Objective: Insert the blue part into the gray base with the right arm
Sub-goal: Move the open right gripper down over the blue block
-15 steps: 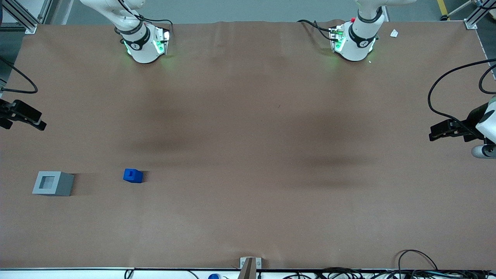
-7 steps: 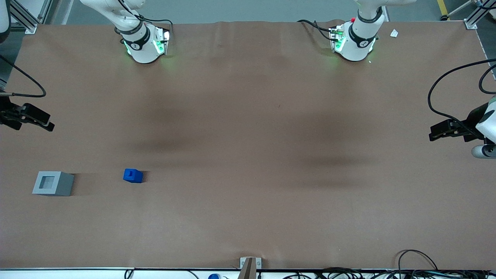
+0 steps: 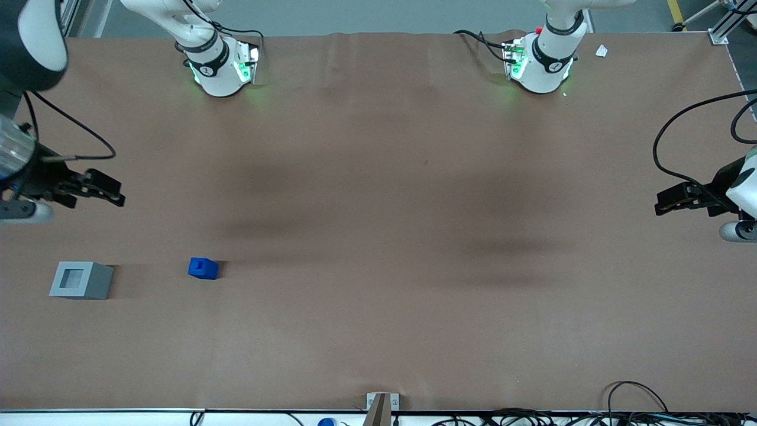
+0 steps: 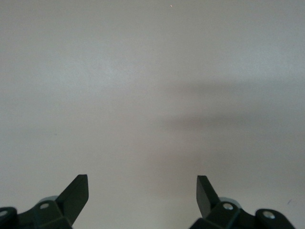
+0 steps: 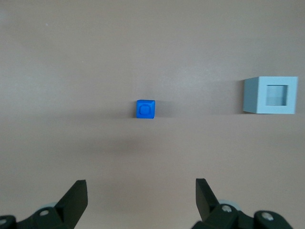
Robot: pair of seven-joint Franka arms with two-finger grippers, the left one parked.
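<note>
The blue part [image 3: 203, 268] rests on the table [image 3: 378, 236], well apart from the gray base [image 3: 80, 280], whose recess is empty. The gripper [image 3: 112, 195], fingers spread and holding nothing, hovers nearer to the front camera than both. Current step: approach; next, align above the part, descend, clamp.

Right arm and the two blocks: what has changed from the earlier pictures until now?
The right arm's gripper moved in over the table toward the parked arm's end, nearer the blue part. Its fingers are open and hold nothing. The blue part and the gray base stayed in place, apart.
</note>
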